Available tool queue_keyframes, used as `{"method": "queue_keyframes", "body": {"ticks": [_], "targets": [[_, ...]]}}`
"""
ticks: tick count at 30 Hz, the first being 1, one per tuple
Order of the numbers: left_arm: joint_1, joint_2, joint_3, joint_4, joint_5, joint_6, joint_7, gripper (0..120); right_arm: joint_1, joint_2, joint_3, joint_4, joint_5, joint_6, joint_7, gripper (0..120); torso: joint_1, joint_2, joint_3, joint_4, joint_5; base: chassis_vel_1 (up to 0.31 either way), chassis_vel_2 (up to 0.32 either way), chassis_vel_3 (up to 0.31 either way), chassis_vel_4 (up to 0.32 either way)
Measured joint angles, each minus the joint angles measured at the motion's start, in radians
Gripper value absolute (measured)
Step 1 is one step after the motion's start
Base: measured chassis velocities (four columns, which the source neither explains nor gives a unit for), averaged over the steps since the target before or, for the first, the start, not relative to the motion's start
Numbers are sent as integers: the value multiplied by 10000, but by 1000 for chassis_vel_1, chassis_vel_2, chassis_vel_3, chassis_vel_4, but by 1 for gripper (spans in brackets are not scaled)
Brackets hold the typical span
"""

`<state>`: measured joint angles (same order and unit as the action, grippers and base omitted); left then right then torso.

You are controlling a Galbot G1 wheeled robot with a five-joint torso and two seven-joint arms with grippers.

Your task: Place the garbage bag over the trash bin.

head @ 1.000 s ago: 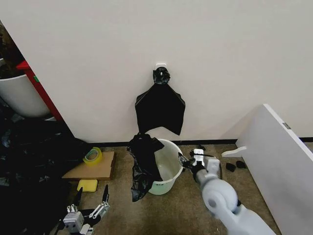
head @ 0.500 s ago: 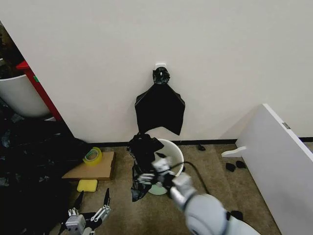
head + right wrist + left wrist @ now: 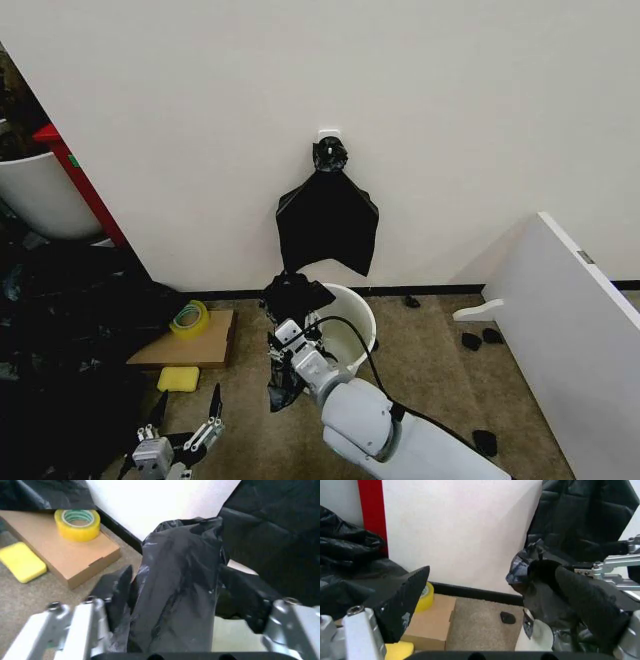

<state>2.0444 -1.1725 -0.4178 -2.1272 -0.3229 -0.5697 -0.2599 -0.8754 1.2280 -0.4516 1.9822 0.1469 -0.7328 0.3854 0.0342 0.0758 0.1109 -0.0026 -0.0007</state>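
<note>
I have the right gripper at the centre of the head view, low down, pushed up against the garbage bag — in the right wrist view its two fingers stand spread with the black film bunched between them, so I read it as straddling the bag, not yet pinched onto it. The bag itself hangs as a crumpled strip over the near left part of the trash bin's rim, its tail trailing down the outside toward the floor; the trash bin stands upright on the carpet just below the wall, centre of frame, and most of its rolled rim and pale inside are bare. So I judge the job barely begun: the bag touches the bin but its mouth is not opened or stretched around the rim, and that spreading is all still to do. The left gripper sits idle at the lower left of the head view with its fingers open and nothing in them, near the yellow sponge and the cardboard box carrying a tape roll.
</note>
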Motion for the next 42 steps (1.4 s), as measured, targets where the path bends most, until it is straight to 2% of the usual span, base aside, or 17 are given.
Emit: {"method": "queue_keyframes", "body": {"ticks": [2, 4, 7, 10, 12, 14, 16, 19, 26, 30, 34, 39, 42], "targets": [[-37, 25, 9, 0, -47, 7, 0, 99, 43, 10, -34, -59, 42, -15, 47, 52, 0, 0, 0, 0, 1, 0, 0, 0, 0], [-44, 34, 9, 0, -56, 7, 0, 99, 45, 9, -37, -79, 125, -19, 59, 50, 0, 0, 0, 0, 1, 0, 0, 0, 0], [-64, 48, 7, -1, -103, 7, 0, 99, 15, -33, -39, -169, 246, -21, 94, 35, 0, 0, 0, 1, 1, 0, 0, 0, 0], [-77, 49, 8, 0, -122, 4, 1, 100, 2, -42, -22, -209, 270, -20, 157, 29, 0, 0, 0, 1, 1, 0, 0, 0, 0], [-90, 62, 8, -1, -144, 2, -1, 100, -3, -40, 57, -234, 348, -16, 310, 16, 0, 0, 0, 1, 1, 0, 0, 0, 0], [-93, 67, 10, -1, -150, 2, -2, 99, -6, -39, 95, -234, 378, -13, 357, 14, 0, 0, 0, 1, 1, 0, 0, 0, 0], [-106, 96, 46, -32, -160, 49, -15, 99, -54, -61, 287, -216, 485, -5, 526, 4, 0, 0, 0, 2, 2, 0, 0, 0, 0], [-140, 101, 145, -90, -134, 135, -52, 99, -161, -150, 530, -108, 751, 0, 759, 0, 0, 0, 0, 2, 2, 0, 0, 0, 0], [-471, 172, 731, -389, -57, 689, -184, 99, -650, -653, 1380, 410, 1548, 18, 1155, 0, 0, 0, -1, 0, 2, 0, 0, 0, 0], [-1147, 478, 1199, -597, 9, 1302, -243, 99, -916, -912, 1665, 567, 1683, 135, 1193, 0, 0, 0, 0, 0, 1, 0, 0, 0, 0], [-2298, 1019, 1710, -760, 49, 2338, -436, 99, -1099, -961, 1767, 606, 1680, 261, 1202, 0, 0, 0, 0, 0, 2, 0, 0, 0, 0], [-3009, 1470, 1899, -877, -235, 3079, -548, 99, -1150, -797, 1661, 527, 1653, 577, 1066, 0, 0, 0, 0, 0, 1, 0, 0, 0, 0], [-3066, 1616, 1895, -928, -449, 3226, -572, 99, -1134, -666, 1609, 425, 1620, 661, 1017, 0, 0, 0, 0, 2, 2, 0, 0, 0, 0]]}}
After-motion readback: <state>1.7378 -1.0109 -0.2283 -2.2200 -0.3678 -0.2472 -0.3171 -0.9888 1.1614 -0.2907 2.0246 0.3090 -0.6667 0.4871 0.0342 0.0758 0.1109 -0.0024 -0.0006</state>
